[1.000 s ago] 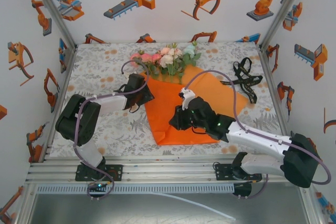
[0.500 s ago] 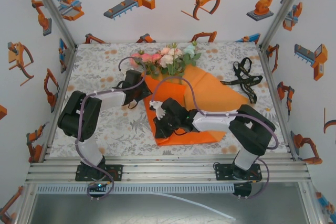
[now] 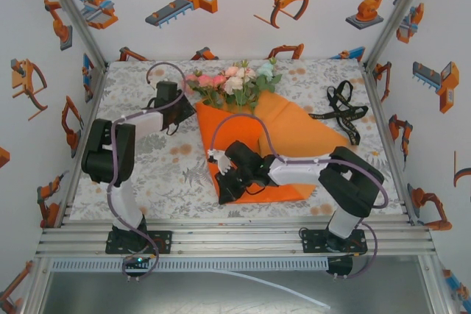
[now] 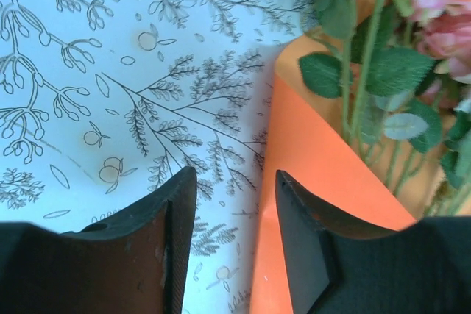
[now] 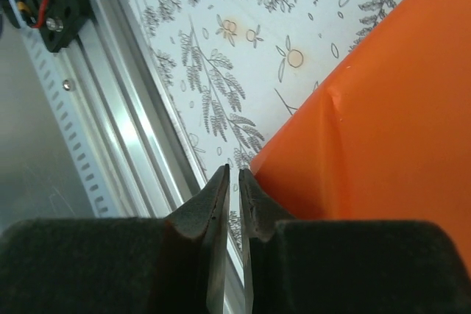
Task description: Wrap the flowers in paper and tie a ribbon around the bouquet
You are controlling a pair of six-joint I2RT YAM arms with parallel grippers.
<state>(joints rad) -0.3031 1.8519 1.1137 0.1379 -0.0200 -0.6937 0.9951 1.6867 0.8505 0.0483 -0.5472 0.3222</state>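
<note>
Orange paper [image 3: 294, 134] flat, flowers [image 3: 232, 80] at its far end
Left pincer [image 4: 235, 178] is apart over the bench [image 4: 110, 71] beside the paper's left edge; right pincer [image 5: 234, 173] is nearly together at its near-left corner. Ribbon [image 3: 340, 112] sits far right.

The left arm [image 3: 110, 156] stands elbow-up, forearm stretched far and rightward, and the left end effector [image 4: 235, 182] has its jaws clearly parted. The right arm [image 3: 346, 182] folds leftward, low. The right end effector [image 5: 232, 174] is nearly closed, with only a thin slit.
</note>
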